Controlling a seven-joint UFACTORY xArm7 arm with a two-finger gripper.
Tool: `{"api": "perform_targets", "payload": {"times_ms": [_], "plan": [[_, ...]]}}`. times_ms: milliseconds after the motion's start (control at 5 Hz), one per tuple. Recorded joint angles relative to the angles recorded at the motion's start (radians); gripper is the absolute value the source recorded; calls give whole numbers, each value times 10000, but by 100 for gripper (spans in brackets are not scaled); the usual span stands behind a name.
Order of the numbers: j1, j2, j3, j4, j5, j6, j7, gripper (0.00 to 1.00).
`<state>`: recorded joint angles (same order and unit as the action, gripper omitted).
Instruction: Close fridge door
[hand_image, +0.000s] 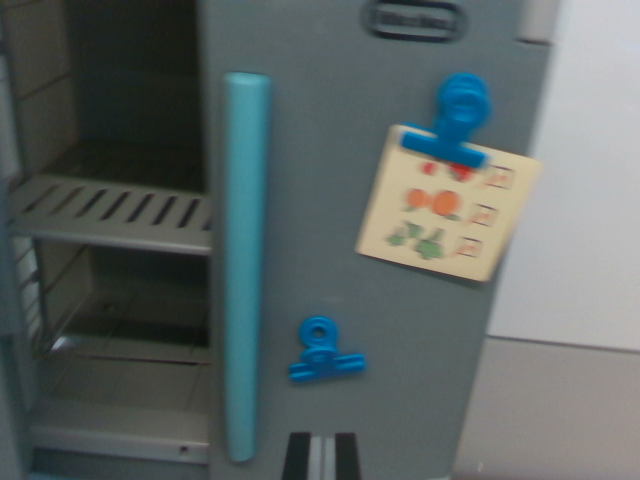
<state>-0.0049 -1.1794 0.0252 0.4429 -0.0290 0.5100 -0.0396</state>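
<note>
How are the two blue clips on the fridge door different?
The upper clip looks bigger than the lower clip. The upper clip pinches a paper card; the lower clip holds nothing. The upper clip sits near the door's top, the lower clip farther down, closer to the handle. Both are blue.

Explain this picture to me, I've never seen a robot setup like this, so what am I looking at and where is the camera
This single picture comes from a camera mounted on the wrist of a robot arm, so you see what the arm's "hand" faces. The dark and pale striped piece at the bottom edge is probably part of the gripper; too little shows to tell whether it is open or shut, and it holds nothing visible.

In front is a grey toy fridge. Its door stands open, with a long teal handle running down it. On the door are two blue clips: the upper clip holds a small picture card, and the lower clip holds nothing. To the wrist view's left is the fridge's interior with a slatted shelf. The picture is blurred.
</note>
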Motion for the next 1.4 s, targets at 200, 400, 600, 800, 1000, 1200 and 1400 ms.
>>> {"api": "perform_targets", "payload": {"times_ms": [200,400,600,800,1000,1200,1400], "plan": [[0,0,505,1,0,0,0,100],[0,0,505,1,0,0,0,100],[0,0,1090,3,0,0,0,100],[0,0,1090,3,0,0,0,100],[0,0,1698,46,0,0,0,100],[0,0,1698,46,0,0,0,100],[0,2,2294,75,0,0,0,100]]}}
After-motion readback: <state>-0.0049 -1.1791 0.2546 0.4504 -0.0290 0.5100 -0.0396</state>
